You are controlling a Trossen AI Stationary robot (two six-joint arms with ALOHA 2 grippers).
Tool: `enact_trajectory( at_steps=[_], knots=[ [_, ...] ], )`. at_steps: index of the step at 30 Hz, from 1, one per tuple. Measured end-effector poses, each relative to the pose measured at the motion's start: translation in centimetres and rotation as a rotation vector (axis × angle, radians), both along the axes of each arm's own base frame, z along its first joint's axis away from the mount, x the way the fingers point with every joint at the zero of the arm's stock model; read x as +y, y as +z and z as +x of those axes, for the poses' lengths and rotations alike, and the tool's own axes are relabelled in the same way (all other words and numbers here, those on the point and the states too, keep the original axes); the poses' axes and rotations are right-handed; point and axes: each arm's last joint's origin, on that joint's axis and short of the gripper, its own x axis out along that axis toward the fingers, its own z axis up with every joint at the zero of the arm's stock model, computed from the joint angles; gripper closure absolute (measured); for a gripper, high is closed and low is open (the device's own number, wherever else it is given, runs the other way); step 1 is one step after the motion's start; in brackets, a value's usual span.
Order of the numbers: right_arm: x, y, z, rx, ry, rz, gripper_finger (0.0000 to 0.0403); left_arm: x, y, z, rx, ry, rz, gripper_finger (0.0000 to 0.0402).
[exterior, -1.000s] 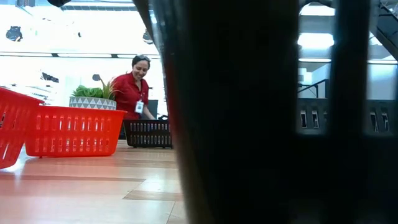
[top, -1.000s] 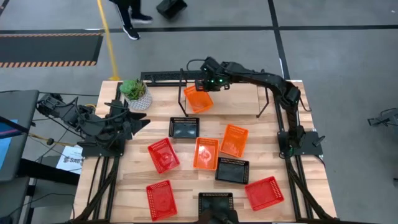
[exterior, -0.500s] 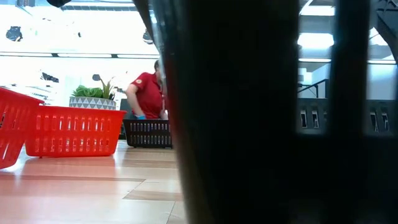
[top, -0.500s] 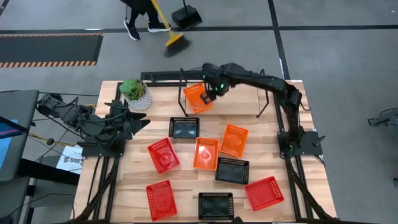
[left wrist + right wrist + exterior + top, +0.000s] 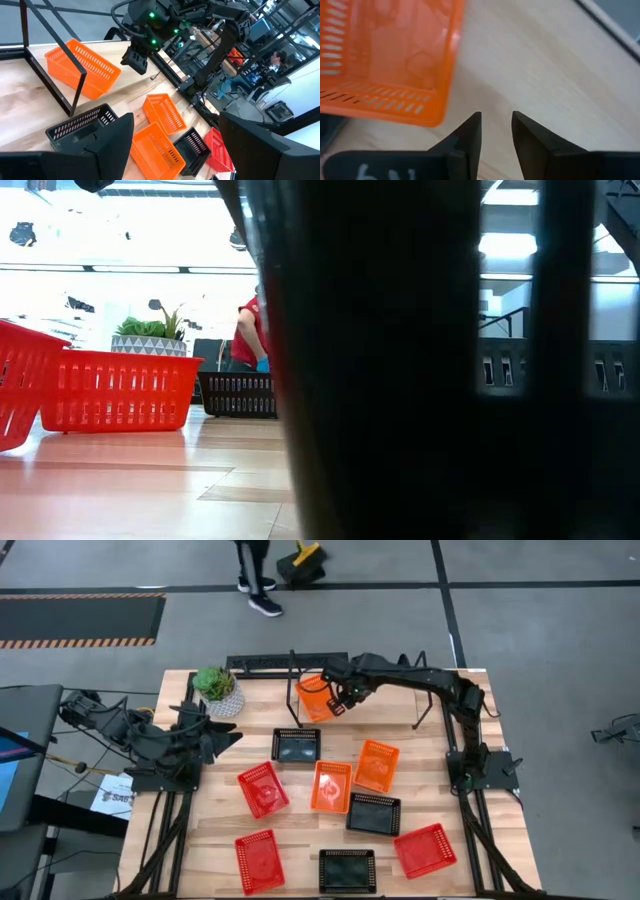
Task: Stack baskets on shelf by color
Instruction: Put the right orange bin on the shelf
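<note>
One orange basket point(image 5: 313, 698) lies skewed on the left end of the shelf point(image 5: 385, 700), resting on the board. My right gripper point(image 5: 341, 704) hangs just right of it, its fingers point(image 5: 470, 131) a little apart and clear of the basket's corner point(image 5: 432, 117). Two more orange baskets point(image 5: 332, 787) point(image 5: 377, 765), three red ones point(image 5: 263, 789) point(image 5: 259, 860) point(image 5: 425, 850) and three black ones point(image 5: 297, 745) point(image 5: 373, 813) point(image 5: 346, 870) lie on the table. My left gripper point(image 5: 222, 736) waits at the table's left side, wide open point(image 5: 176, 120).
A white plant pot point(image 5: 218, 692) stands at the far left corner beside the shelf's black frame point(image 5: 75, 95). A black basket right in front of the low camera blocks most of that view; red baskets point(image 5: 120, 390) show beside it. A person point(image 5: 255, 575) walks beyond the far edge.
My right gripper has moved from over the far side of the orange basket toward the table's near edge and a little right, ending beside the basket's right side. The basket has stayed on the shelf's left end. The person beyond the table has walked toward the right.
</note>
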Motion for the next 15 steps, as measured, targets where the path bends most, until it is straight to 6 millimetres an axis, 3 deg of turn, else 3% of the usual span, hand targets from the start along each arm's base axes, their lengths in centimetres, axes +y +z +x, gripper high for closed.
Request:
enact_trajectory(
  at_steps=[15],
  knots=[
    [1.7, 0.5, 2.0, -0.148, 0.101, 0.045, 0.0282, -0.7, -0.6, 1.3, 0.049, 0.008, 0.029, 0.0123]
  ],
)
